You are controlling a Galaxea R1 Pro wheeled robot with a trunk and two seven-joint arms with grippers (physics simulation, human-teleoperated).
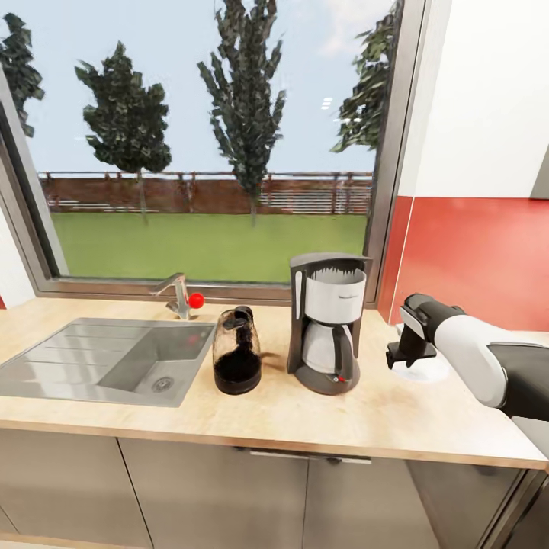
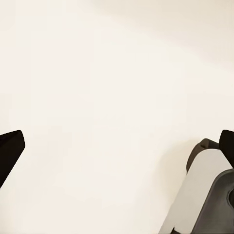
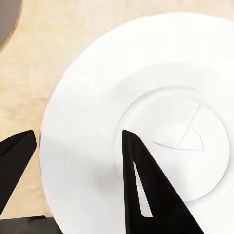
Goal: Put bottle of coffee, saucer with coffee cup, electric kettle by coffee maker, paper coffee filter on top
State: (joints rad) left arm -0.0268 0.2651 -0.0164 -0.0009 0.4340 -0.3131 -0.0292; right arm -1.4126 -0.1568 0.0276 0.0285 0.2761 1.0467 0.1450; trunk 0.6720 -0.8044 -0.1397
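The coffee maker (image 1: 328, 324) stands on the kitchen countertop (image 1: 305, 415), with the electric kettle (image 1: 236, 351) just left of it. To its right the white saucer (image 1: 431, 371) lies flat on the wood. My right gripper (image 1: 402, 357) hangs low over the saucer's left edge. In the right wrist view that gripper (image 3: 78, 135) is open, one finger (image 3: 146, 190) over the saucer (image 3: 146, 83) and the other outside its rim. A faint wedge outline (image 3: 187, 139) marks the saucer's well; I cannot tell what it is. My left gripper (image 2: 117, 141) is open in front of a plain cream surface.
A steel sink (image 1: 107, 358) with a faucet (image 1: 179, 293) and a red knob takes up the counter's left part. Behind runs a large window, and a red wall panel (image 1: 473, 259) lies at the right. The coffee maker's dark base edge (image 3: 7, 19) is close to the saucer.
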